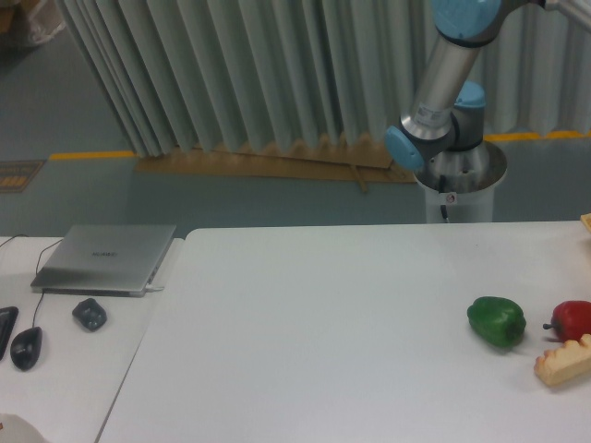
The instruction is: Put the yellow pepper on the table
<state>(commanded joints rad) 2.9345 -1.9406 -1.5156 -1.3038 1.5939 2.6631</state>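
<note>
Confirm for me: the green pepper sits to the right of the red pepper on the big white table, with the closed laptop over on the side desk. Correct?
Not quite. The fixed camera shows the green pepper to the left of the red pepper, not the right. Both rest on the big white table, and the closed laptop is on the side desk.
</note>
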